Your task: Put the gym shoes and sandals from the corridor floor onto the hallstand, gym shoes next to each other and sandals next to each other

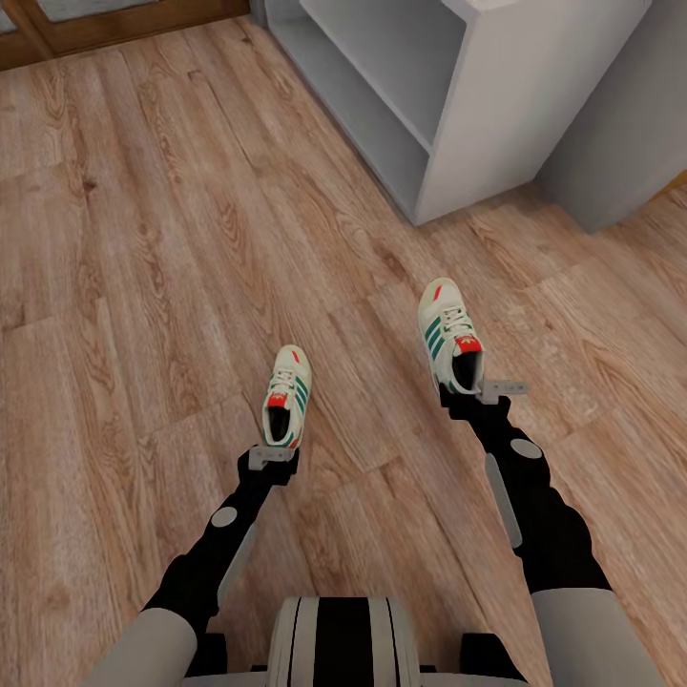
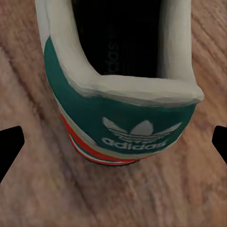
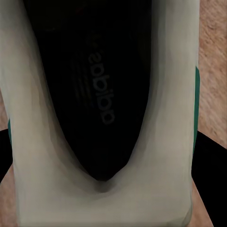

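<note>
Two cream gym shoes with green stripes are in view, the left one on the wood-plank corridor floor [image 1: 143,286], the right one held up off it, toes pointing away from me. Behind the heel of the left gym shoe [image 1: 286,396] my left gripper [image 1: 275,458] is open. Its green heel [image 2: 127,118] sits between the black fingertips [image 2: 10,146] without touching them. My right gripper [image 1: 468,389] is at the heel of the right gym shoe [image 1: 448,332]. There the fingers [image 3: 210,184] press on both sides of the heel collar [image 3: 104,198]. The sandals are out of view.
A pale grey-white shelved unit [image 1: 496,105] stands on the floor ahead right, its top cut off. A grey wall block [image 1: 620,124] is beside it. A brown door frame [image 1: 114,24] runs along the far left.
</note>
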You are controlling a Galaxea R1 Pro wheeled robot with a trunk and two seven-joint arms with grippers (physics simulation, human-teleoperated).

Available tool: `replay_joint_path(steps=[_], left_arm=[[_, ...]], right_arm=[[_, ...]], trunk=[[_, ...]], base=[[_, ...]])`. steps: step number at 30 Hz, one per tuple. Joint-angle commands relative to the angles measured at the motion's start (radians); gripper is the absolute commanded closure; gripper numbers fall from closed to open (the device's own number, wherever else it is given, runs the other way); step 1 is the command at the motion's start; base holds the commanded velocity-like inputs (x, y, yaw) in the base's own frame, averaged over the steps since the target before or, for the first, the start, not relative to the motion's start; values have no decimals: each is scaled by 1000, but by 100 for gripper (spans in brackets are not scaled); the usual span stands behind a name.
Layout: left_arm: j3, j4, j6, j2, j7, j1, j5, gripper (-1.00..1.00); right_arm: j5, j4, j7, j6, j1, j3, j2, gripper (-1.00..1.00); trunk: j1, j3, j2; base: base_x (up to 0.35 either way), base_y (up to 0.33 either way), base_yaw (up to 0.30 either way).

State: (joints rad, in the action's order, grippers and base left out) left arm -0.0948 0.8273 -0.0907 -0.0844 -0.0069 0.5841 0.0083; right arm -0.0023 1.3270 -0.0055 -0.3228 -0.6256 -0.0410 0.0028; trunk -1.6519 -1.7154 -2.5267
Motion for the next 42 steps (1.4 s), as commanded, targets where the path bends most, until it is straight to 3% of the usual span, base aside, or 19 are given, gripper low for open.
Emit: replay_joint_path(steps=[1, 31, 34, 42], left_arm=[[0, 0, -3, 0, -1, 0, 1, -100], [-2, 0, -3, 0, -1, 0, 1, -100], [-2, 0, -3, 0, -1, 0, 1, -100], [-2, 0, -3, 0, 0, 0, 1, -100]], right_arm=[[0, 1, -1, -6, 0, -1, 0, 100], [0, 1, -1, -6, 0, -1, 0, 100], [0, 1, -1, -6, 0, -1, 0, 100], [0, 2, -1, -6, 0, -2, 0, 100]], trunk=[[0, 0, 0], [0, 0, 0], [-1, -13, -1], [-1, -15, -1]], base=[[21, 0, 0], [11, 0, 0], [0, 0, 0], [26, -22, 0]])
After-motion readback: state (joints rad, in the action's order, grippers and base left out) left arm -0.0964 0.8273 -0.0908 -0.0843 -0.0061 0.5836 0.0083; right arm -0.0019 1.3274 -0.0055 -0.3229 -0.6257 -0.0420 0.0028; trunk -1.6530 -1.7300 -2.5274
